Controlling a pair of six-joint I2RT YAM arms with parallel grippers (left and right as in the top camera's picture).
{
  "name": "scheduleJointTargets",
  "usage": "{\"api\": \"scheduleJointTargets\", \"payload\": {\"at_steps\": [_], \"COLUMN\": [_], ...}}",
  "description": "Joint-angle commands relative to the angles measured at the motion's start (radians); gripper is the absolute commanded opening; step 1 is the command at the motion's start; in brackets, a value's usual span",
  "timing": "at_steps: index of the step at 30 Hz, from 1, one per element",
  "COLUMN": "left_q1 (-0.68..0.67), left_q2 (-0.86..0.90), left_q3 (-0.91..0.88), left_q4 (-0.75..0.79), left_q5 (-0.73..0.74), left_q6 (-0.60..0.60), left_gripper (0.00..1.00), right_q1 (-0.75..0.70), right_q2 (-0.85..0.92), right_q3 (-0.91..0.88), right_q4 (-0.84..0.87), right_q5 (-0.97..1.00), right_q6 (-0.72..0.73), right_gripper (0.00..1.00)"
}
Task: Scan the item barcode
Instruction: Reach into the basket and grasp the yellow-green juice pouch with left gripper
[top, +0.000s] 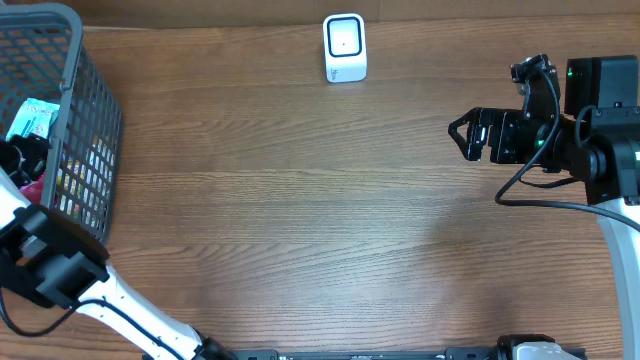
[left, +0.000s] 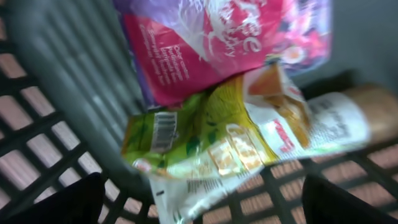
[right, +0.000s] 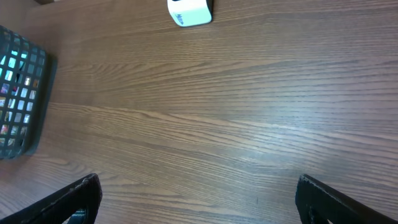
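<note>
Left gripper (left: 202, 202) mostly out of frame above blurred packets (left: 205, 137) in basket (left: 43, 93).

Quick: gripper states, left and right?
Left gripper: open, holding nothing, over the packets in the basket.
Right gripper: open, empty, above the table.

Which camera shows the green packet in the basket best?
Left wrist: the green packet sits centre frame, barcode facing the camera, though blurred. Overhead, it cannot be picked out inside the basket; right wrist shows only the basket's mesh.
</note>
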Motion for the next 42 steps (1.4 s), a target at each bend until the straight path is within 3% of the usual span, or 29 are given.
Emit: {"api": "scheduleJointTargets", "payload": {"at_steps": [1,9,13,15,18,20,21,26,34,38,42], "left_q1": [0.003,-0.02,-0.025,-0.029,-0.034,-0.035,-0.035,-0.035,-0.035,-0.042,-0.042], "left_q2": [0.061,0.156,0.188,0.2,0.217,0.219,0.219,0.217,0.14,0.033,0.0], "left_q3": [0.016,0.015,0.014,0.014,0.013,0.013,0.014,0.064,0.523,0.581,0.574], "left_q4": [0.0,0.039,0.058,0.059,0.06,0.058,0.058,0.009,-0.216,-0.216,-0.216], "left_q5": [0.008,0.008,0.009,0.008,0.008,0.008,0.009,0.01,0.014,0.035,0.041], "left_q6": [0.027,0.057,0.064,0.064,0.064,0.063,0.063,0.055,0.058,0.093,0.116], "left_gripper": [0.93,0.93,0.87,0.75,0.49,0.07,0.04,0.04,0.04,0.04,0.7], "right_q1": [0.005,0.005,0.005,0.005,0.005,0.005,0.005,0.005,0.005,0.005,0.005], "right_q2": [-0.009,-0.008,-0.008,-0.007,-0.006,-0.006,-0.006,-0.005,-0.005,-0.005,-0.005], "right_q3": [0.024,0.024,0.024,0.024,0.024,0.024,0.024,0.024,0.024,0.024,0.024], "right_q4": [0.003,0.006,0.007,0.01,0.011,0.011,0.012,0.016,0.037,0.037,0.037], "right_q5": [-0.006,-0.006,-0.006,-0.006,-0.006,-0.006,-0.006,-0.005,-0.006,-0.006,-0.006], "right_q6": [0.0,0.0,0.0,0.0,0.0,0.0,0.0,0.0,0.0,0.0,0.0], "right_gripper": [1.0,1.0,1.0,1.0,1.0,1.0,1.0,1.0,1.0,1.0,1.0]}}
